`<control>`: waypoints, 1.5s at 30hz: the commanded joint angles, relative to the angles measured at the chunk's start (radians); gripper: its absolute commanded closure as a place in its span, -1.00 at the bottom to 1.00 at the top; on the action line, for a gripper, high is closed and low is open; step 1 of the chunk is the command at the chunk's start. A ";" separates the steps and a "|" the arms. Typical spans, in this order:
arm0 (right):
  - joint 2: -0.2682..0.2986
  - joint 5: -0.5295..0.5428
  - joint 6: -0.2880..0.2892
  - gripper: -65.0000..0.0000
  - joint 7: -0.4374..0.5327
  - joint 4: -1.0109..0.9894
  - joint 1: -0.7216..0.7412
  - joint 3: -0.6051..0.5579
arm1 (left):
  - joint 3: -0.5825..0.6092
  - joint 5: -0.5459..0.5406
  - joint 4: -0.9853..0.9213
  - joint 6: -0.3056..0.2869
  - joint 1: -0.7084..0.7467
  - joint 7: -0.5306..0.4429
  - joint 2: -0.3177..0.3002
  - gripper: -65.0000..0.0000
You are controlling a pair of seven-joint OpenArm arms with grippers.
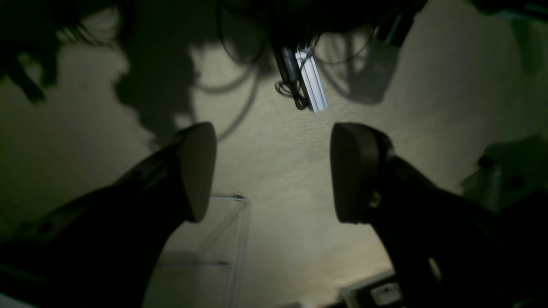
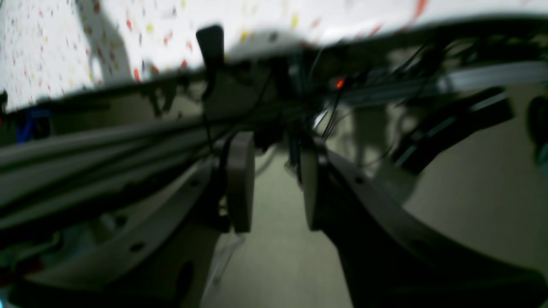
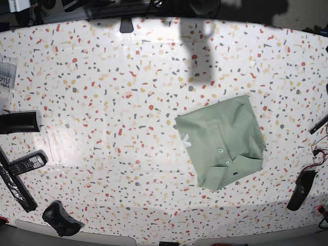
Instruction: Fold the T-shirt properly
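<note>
Base view gives us the T-shirt (image 3: pixel 221 142) lying as a compact folded packet on the table (image 3: pixel 102 102) right of centre, untouched; we find the left gripper (image 1: pixel 272 171) part-open and empty, the right gripper (image 2: pixel 274 188) part-open and empty, so we judge folding finished, leaving only a check

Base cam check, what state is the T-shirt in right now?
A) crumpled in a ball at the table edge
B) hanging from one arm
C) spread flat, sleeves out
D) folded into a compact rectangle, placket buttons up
D: the T-shirt lies on the speckled table as a compact folded rectangle with its placket buttons facing up, no sleeves spread out, and no arm touching it.
</note>
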 commanded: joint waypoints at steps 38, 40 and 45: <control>0.246 -0.663 -0.263 0.45 0.879 -1.586 0.844 -0.927 | 0.164 0.526 -1.191 0.225 -0.708 -0.539 0.238 -0.18; 0.245 -0.663 -0.284 0.45 0.936 -1.616 0.844 -0.927 | 0.164 0.543 -1.192 0.225 -0.708 -0.539 0.238 -0.18; 0.245 -0.662 -0.282 0.45 0.970 -1.661 0.844 -0.927 | 0.164 0.543 -1.192 0.228 -0.711 -0.539 0.239 -0.18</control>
